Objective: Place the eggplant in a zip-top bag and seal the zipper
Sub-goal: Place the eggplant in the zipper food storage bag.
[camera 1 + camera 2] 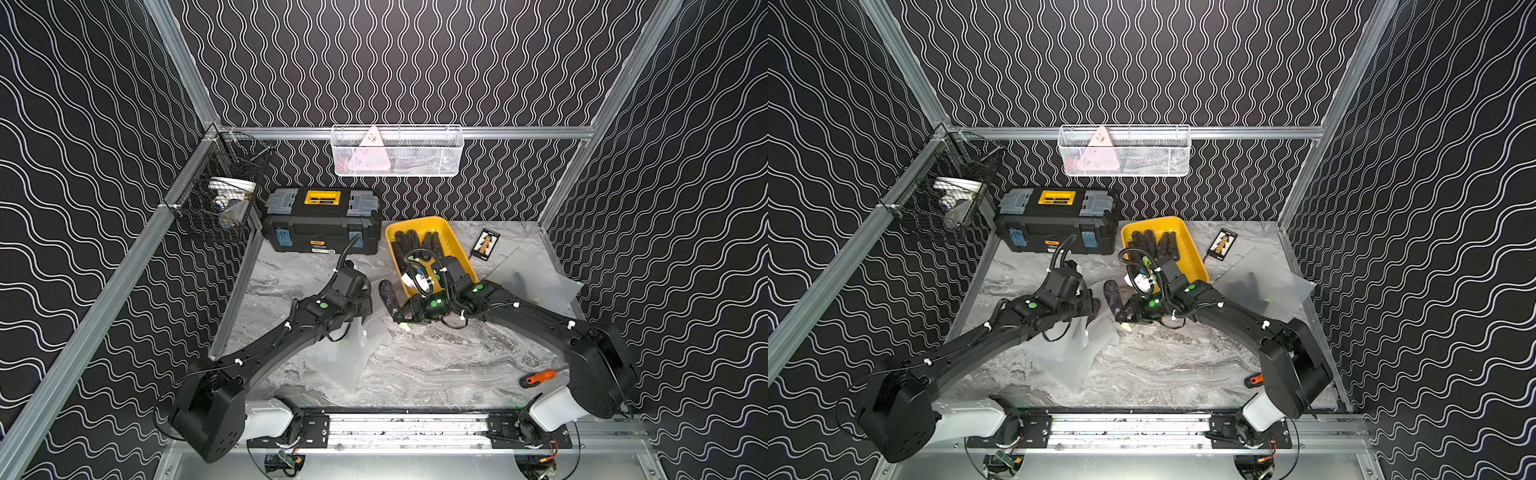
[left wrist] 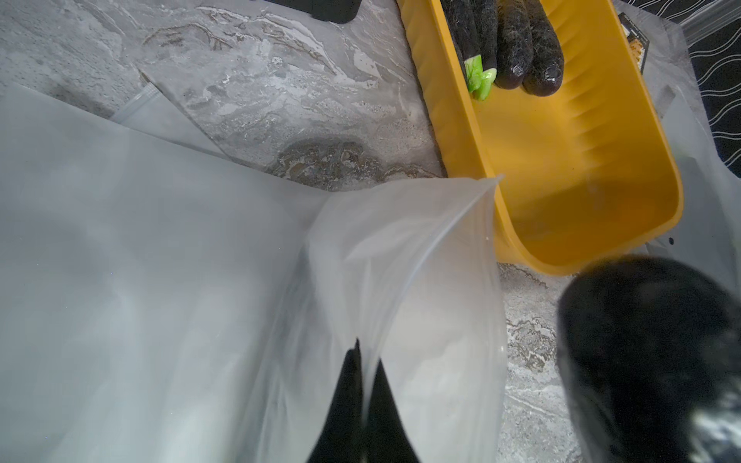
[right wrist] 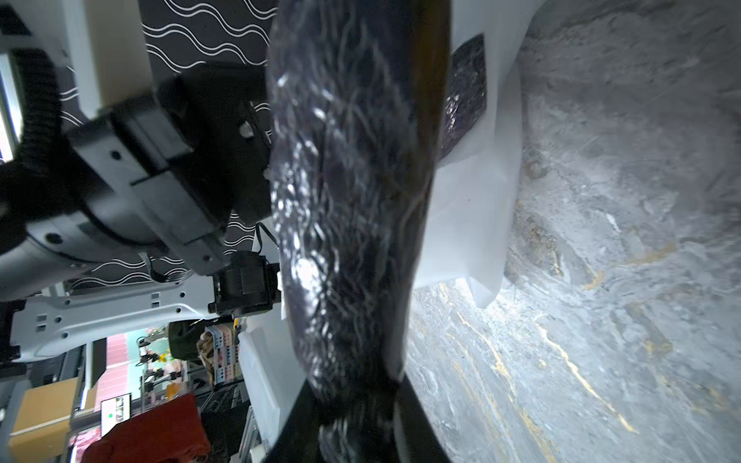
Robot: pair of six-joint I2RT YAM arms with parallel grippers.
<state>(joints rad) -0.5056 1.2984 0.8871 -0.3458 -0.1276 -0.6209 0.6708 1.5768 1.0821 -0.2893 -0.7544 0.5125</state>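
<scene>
The right pincer (image 1: 399, 314) is clamped on the stem end of a dark eggplant (image 1: 386, 293), whose rounded end points toward the far side. It sits between the 2 arms, just left of the near end of the yellow tray (image 1: 432, 224). From the right wrist the eggplant (image 3: 353, 200) fills the middle of the view, with a black finger on either side of it low down. The left pincer (image 2: 367, 360) is closed on a thin fold of the zip-top bag (image 2: 160, 280) at its mouth, and the film runs up between the 2 fingertips. In both top views the rest of the bag (image 1: 349, 353) drapes down onto the marble worktop (image 1: 436, 365) under the left arm. The eggplant (image 2: 641, 340) is outside the bag, close beside the raised rim of its opening. The tray (image 2: 561, 160) holds several more eggplants (image 2: 521, 40) at its far end. More clear bags (image 1: 536, 282) lie at the right edge of the worktop, with a small card (image 1: 485, 244) beyond them. A black toolbox (image 1: 322, 220) stands at the far left, and an orange-handled screwdriver (image 1: 540, 377) lies near the right arm's base. A white wire basket (image 1: 397, 151) hangs on the far wall and a black one (image 1: 220, 195) on the left.
</scene>
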